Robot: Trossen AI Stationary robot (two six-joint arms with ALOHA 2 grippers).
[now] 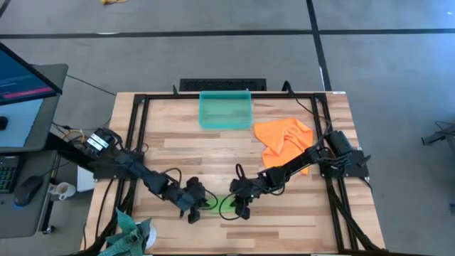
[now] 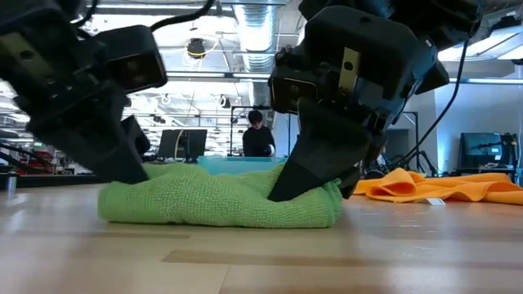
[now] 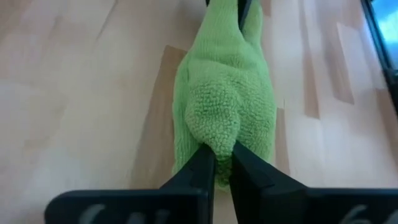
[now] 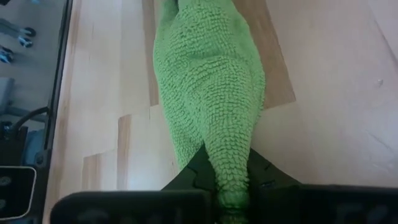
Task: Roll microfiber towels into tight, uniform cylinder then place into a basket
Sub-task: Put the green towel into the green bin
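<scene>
The lime green towel (image 2: 216, 202) lies rolled up into a long bundle on the table near its front edge, between my two grippers. My left gripper (image 1: 193, 206) is shut on its left end and my right gripper (image 1: 238, 206) on its right end. The orange towel (image 1: 283, 139) lies crumpled on the table at the right. The teal basket (image 1: 225, 109) stands at the table's far middle. My left gripper pinches the roll's left end (image 3: 214, 134) between its two fingers, which slant down from the table's left, along the roll. The roll rests on the table. My right gripper pinches the roll's right end (image 4: 231, 163) between its two fingers, slanting down from the right, along the roll. The cloth runs back between the fingers. The roll rests on the table.
A darker teal-green cloth (image 1: 129, 235) lies at the table's front left corner. Black frame rails (image 1: 138, 121) run along the table's left and right sides. A person (image 2: 259, 135) sits in the room beyond the table.
</scene>
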